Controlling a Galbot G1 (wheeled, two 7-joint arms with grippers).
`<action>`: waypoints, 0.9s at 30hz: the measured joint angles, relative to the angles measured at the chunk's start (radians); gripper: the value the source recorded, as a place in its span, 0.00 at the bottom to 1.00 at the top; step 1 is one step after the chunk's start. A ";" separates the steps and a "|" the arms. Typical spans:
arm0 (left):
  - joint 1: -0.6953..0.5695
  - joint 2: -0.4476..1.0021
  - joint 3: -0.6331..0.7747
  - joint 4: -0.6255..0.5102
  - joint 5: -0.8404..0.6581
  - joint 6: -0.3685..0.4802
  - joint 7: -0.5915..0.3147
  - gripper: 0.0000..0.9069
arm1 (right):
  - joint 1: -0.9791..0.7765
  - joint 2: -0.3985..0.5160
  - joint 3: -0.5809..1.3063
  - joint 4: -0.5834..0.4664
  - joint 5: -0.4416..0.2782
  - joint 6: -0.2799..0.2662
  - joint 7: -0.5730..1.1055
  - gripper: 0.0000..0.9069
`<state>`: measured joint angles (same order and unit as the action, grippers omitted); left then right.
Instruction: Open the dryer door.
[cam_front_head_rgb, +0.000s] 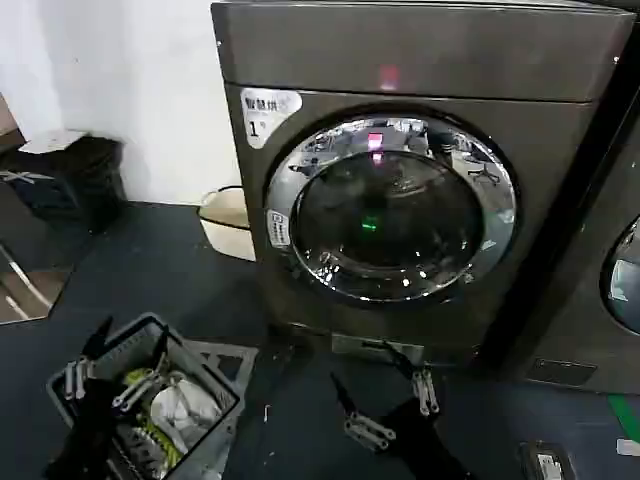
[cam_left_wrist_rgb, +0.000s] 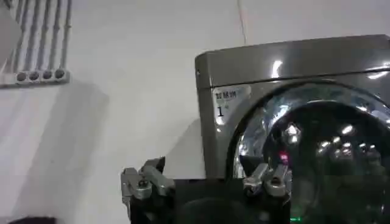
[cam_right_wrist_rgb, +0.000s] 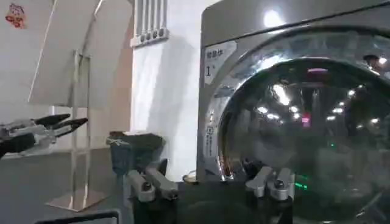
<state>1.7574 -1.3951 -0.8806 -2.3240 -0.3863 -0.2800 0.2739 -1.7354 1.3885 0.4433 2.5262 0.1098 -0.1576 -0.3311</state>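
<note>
The dryer (cam_front_head_rgb: 420, 60) is a dark grey-brown front-loader with a white "1" sticker (cam_front_head_rgb: 268, 112) and a pink light (cam_front_head_rgb: 388, 77). Its dryer door (cam_front_head_rgb: 390, 208), a chrome ring around dark glass, sits shut flush against the front. My right gripper (cam_front_head_rgb: 368, 370) hangs open low in front of the machine, below the door and apart from it. My left gripper (cam_front_head_rgb: 130, 345) is open farther left, above a basket. The left wrist view shows the open left gripper (cam_left_wrist_rgb: 204, 167) facing the dryer (cam_left_wrist_rgb: 292, 61), and the right wrist view shows the open right gripper (cam_right_wrist_rgb: 204, 167) before the door (cam_right_wrist_rgb: 304, 122).
A grey basket (cam_front_head_rgb: 225, 385) of laundry stands on the dark floor at front left. A beige basin (cam_front_head_rgb: 228, 222) lies against the wall beside the dryer. A neighbouring dark machine (cam_front_head_rgb: 600, 300) stands close on the right. A dark bin (cam_front_head_rgb: 70, 175) sits at back left.
</note>
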 joint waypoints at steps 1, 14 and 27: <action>0.000 0.000 0.003 -0.003 -0.002 0.011 -0.001 1.00 | 0.017 -0.012 0.016 -0.008 0.030 -0.016 -0.004 1.00; 0.050 0.005 0.055 0.005 0.039 0.124 0.090 1.00 | 0.411 -0.296 0.096 -0.289 0.329 -0.031 -0.059 1.00; 0.117 0.013 0.050 -0.002 0.168 0.221 0.153 1.00 | 0.779 -0.346 -0.157 -0.556 0.339 -0.018 -0.076 1.00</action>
<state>1.8744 -1.3819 -0.8310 -2.3259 -0.2184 -0.0591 0.4270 -0.9561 1.0429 0.2866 1.9704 0.4485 -0.1758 -0.4067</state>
